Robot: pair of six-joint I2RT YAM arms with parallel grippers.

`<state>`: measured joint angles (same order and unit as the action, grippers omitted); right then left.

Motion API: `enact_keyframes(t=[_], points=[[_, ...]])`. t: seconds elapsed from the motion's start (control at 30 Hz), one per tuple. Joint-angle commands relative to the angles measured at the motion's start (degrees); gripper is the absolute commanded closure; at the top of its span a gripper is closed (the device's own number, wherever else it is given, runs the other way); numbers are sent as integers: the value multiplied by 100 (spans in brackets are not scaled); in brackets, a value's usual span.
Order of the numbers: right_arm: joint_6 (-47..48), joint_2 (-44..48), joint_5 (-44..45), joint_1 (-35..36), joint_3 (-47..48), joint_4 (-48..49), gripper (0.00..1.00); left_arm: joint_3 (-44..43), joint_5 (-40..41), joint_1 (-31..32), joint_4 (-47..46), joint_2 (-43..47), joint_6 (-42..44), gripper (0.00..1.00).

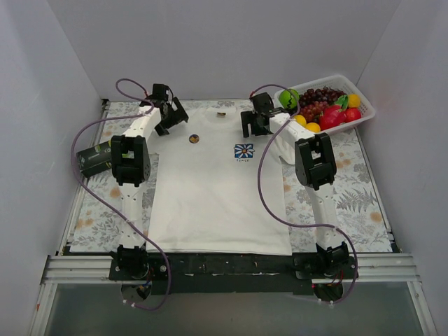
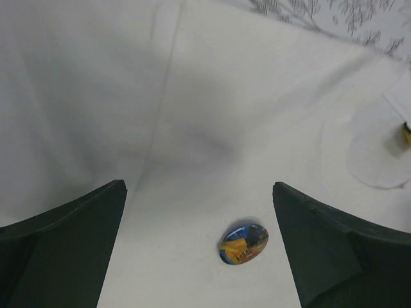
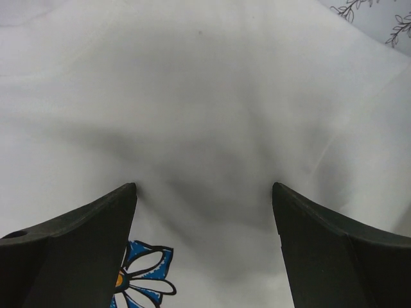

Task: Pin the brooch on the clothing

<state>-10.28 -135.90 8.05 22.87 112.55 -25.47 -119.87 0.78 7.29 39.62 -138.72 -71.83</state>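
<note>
The white T-shirt (image 1: pixel 217 189) lies flat on the table, with its blue flower print (image 1: pixel 243 151) on the chest and a yellow neck tag (image 1: pixel 220 114) at the collar. The brooch (image 1: pixel 193 139), a small round disc, rests on the shirt left of the print. In the left wrist view it shows a blue and orange face (image 2: pixel 243 244) between the fingers. My left gripper (image 2: pixel 199 192) is open and empty, hovering above the shirt's left shoulder (image 1: pixel 170 115). My right gripper (image 3: pixel 204 189) is open and empty above the shirt near the print (image 3: pixel 144 276), at the right shoulder (image 1: pixel 253 122).
A white basket (image 1: pixel 364 112) of toy fruit stands at the back right. A dark box (image 1: pixel 94 158) lies at the left edge of the floral mat (image 1: pixel 350 203). White walls close in on three sides.
</note>
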Motion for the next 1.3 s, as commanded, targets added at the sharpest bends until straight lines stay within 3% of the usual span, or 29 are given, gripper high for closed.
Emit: enact_keyframes(t=[0.0,0.3,0.57,0.8,0.97,1.27], points=[[88,-226,-216,-107,487,-54,7,-370,-253,-218,371,-111,73,2],[167,-956,-621,-239,1462,-125,3,-633,-315,-623,450,-507,82,2],[290,-527,-1034,-239,1200,77,2,-590,-657,-624,275,-209,231,2],[308,939,-1289,-222,497,350,2,-221,-1456,-623,-155,818,213,2],[246,2039,-1455,-178,-346,605,2,595,-2071,-623,-410,1926,187,2],[-219,4709,-1807,-169,-2903,1439,2,2459,-2723,-623,-1113,3850,284,2]])
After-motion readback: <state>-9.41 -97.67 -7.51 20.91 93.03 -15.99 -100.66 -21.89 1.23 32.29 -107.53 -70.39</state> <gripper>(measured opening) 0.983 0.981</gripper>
